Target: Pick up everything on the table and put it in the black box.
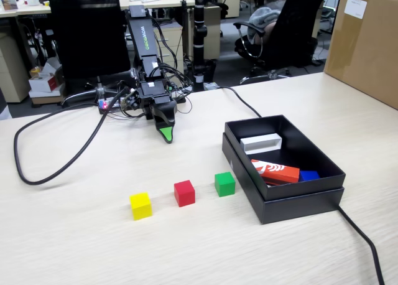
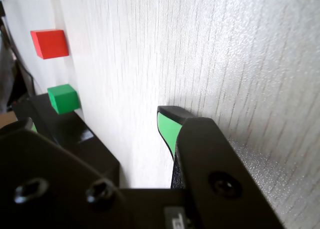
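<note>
Yellow cube in fixed view only, outside wrist view.

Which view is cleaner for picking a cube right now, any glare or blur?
Fixed view: even office light, soft shadows, all sharp; yellow cube, red cube and green cube clear. Wrist view: tabletop washed pale by glare, the near gripper body blurred and filling the bottom; picture lies sideways, yellow cube out of frame.

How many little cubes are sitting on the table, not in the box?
3. In the fixed view they sit in a row left of the black box: the yellow cube leftmost, the red cube in the middle, the green cube nearest the box. None looks hidden.
</note>
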Available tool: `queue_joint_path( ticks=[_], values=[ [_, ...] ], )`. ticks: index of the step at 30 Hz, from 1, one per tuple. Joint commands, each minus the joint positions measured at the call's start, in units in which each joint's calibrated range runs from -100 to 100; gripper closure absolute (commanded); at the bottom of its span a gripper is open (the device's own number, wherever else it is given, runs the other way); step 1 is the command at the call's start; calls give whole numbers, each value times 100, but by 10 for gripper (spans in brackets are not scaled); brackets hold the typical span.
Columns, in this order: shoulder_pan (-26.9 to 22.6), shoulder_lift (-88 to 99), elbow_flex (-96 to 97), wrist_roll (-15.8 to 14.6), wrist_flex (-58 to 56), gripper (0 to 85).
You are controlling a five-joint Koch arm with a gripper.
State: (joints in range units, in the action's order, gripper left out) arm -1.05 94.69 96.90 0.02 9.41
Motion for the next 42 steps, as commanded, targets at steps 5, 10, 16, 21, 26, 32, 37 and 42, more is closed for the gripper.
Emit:
queue_joint_path(
  ticks=[5,10,16,21,26,32,37,42],
  values=[
    [-20,324,-34,-29,-712,379],
    [-29,336,-16,-29,-712,375],
    [-24,336,-16,-29,-712,375],
    [-24,336,-16,-29,-703,374],
    [-24,324,-125,-10,-755,379],
    [-181,336,-1349,-107,-2206,382],
    [-391,-89,-2817,-332,-3269,399],
    [-459,-1649,-4495,-449,-3520,407]
  ],
)
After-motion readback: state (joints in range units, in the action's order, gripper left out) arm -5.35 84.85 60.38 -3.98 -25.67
